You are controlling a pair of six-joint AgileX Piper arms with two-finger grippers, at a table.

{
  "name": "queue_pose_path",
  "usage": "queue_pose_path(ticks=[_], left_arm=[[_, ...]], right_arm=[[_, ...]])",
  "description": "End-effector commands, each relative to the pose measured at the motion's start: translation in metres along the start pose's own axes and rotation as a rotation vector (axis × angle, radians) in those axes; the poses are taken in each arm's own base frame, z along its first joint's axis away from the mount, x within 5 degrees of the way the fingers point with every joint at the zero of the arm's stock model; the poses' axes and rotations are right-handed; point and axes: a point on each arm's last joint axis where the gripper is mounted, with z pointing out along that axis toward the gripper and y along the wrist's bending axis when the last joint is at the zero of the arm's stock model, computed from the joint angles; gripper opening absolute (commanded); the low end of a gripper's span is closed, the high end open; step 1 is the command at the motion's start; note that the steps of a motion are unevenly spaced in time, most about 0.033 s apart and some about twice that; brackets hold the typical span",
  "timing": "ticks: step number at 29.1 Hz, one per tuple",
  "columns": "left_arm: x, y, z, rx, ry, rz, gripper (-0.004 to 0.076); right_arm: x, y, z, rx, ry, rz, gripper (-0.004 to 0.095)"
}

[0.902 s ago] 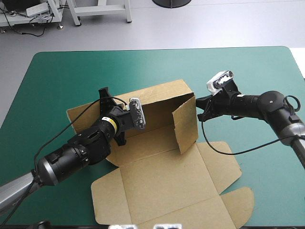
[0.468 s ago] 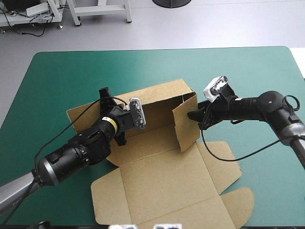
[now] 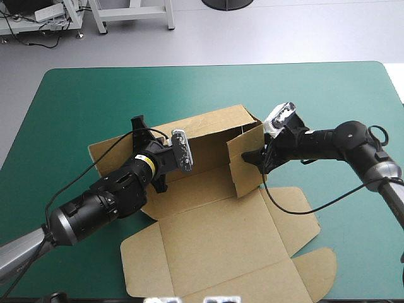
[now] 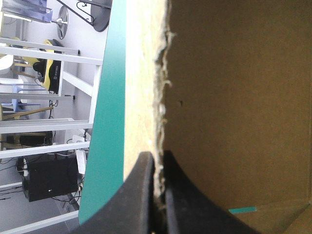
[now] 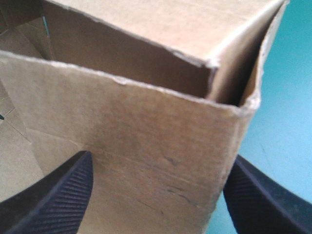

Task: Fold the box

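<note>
1. Your left fingers (image 4: 150, 170) are all but closed. They pinch the raised back wall (image 4: 234, 97) of the box (image 3: 214, 233) along its ragged edge, one finger on each face of the board.
2. In the high view that grip sits near the wall's middle, and the arm reaches in from the surface's near left corner.
3. Your right fingers (image 5: 63, 187) stand wide apart and hold nothing. The upright side flap (image 5: 126, 146) fills the gap between them, its outer face toward the wrist. You cannot tell whether either tip touches it.
4. That flap stands at the back wall's right end, turned inward, with a narrow gap at the corner where the two meet.
5. The box sits in the middle of the teal-green surface (image 3: 76, 101). Its back wall and right flap are up. The other panels lie flat toward the near edge, and the outermost one reaches it.
</note>
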Motion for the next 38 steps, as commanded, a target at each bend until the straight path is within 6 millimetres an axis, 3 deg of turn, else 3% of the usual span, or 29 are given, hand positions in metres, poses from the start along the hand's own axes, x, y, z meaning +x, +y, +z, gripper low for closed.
queue_pose_path(ticks=[1,5,11,16,24,28,32,38], left_arm=[[-0.006,0.005,-0.009,0.0,-0.066,-0.056,-0.0006],[-0.006,0.005,-0.009,0.0,-0.066,-0.056,-0.0006],[-0.006,0.005,-0.009,0.0,-0.066,-0.056,-0.0006],[-0.006,0.005,-0.009,0.0,-0.065,-0.056,-0.0006],[-0.006,0.005,-0.009,0.0,-0.065,-0.056,-0.0006],[-0.006,0.005,-0.009,-0.002,-0.065,-0.061,-0.0006],[-0.006,0.005,-0.009,-0.002,-0.065,-0.061,-0.0006],[-0.007,0.002,-0.004,0.007,-0.057,-0.065,-0.0006]], right_arm=[[-0.015,0.009,-0.002,0.046,-0.037,-0.038,0.0691],[-0.018,0.014,0.006,0.117,-0.024,-0.02,0.0667],[-0.021,0.026,0.017,0.191,0.005,-0.028,0.0547],[-0.027,0.033,0.022,0.238,-0.029,0.002,0.0534],[-0.033,0.033,0.023,0.289,-0.091,0.067,0.053],[-0.035,0.029,0.021,0.335,-0.106,0.033,0.0457],[-0.036,0.028,0.021,0.344,-0.123,0.041,0.0448],[-0.035,0.023,0.027,0.365,-0.139,0.053,0.0276]])
